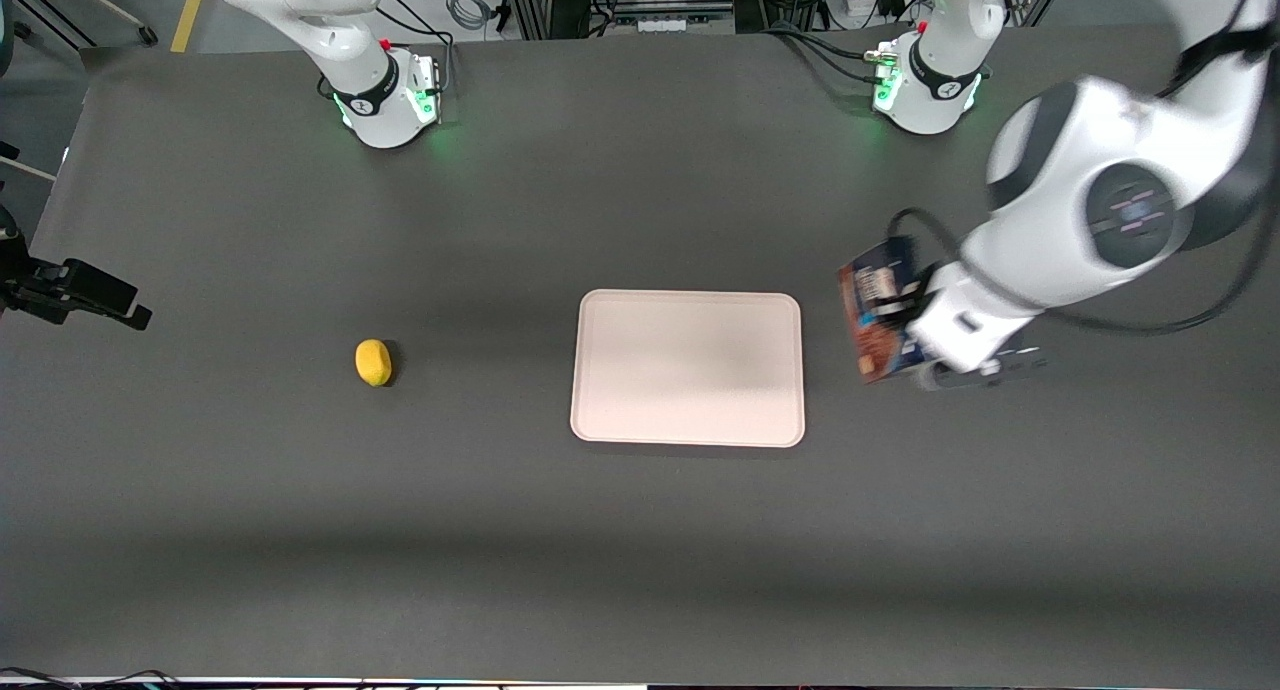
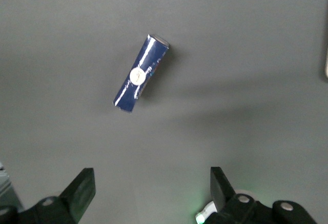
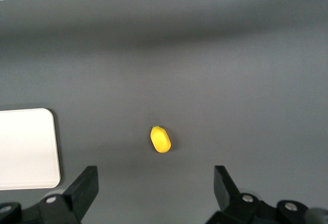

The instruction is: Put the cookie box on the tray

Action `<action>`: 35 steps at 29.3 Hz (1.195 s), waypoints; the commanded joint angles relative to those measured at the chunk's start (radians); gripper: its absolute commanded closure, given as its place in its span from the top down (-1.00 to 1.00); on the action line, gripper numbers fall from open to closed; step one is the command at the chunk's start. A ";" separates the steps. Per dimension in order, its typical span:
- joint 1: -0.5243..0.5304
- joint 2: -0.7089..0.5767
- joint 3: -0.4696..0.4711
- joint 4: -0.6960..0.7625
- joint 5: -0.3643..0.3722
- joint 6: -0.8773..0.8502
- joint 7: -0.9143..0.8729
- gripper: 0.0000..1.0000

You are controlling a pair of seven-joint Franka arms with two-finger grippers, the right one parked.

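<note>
Just beside the tray (image 1: 690, 365), toward the working arm's end of the tabletop (image 1: 640, 550): cookie box (image 1: 878, 315), apparently standing on a narrow edge, apart from the tray's rim and wholly off it. From the wrist camera, a slim dark-blue strip (image 2: 141, 74) with a white round logo uppermost. Above that box and not touching it: left pincer (image 2: 151, 190), spread wide and empty, one black finger (image 2: 82, 188) at either side of bare tabletop (no cardboard between them). Nothing on the tray, pale and bare from rim to rim. Well apart from the tray, toward the parked arm's end: small yellow lump (image 1: 373, 362), no part of this job.

Judged progress: early. Approach more or less made, nothing more. Not yet done: descent onto the box, closing on its thin sides, lift, short carry sideways to the tray, release inside the rim. Worth noting for the grasp: box askew to the finger line, so probably some wrist turn needed first.
</note>
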State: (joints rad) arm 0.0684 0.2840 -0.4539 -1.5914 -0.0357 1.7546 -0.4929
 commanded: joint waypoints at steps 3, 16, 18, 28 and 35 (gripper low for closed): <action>-0.021 0.161 -0.054 0.010 0.068 0.172 -0.059 -0.79; -0.056 0.337 -0.078 -0.025 0.237 0.344 -0.089 -0.72; -0.061 0.345 -0.078 -0.032 0.253 0.347 -0.092 -0.61; -0.067 0.351 -0.078 -0.088 0.264 0.437 -0.108 0.94; -0.065 0.346 -0.078 -0.090 0.264 0.430 -0.108 1.00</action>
State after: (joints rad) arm 0.0039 0.6502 -0.5308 -1.6652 0.2084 2.1810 -0.5702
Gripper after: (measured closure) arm 0.401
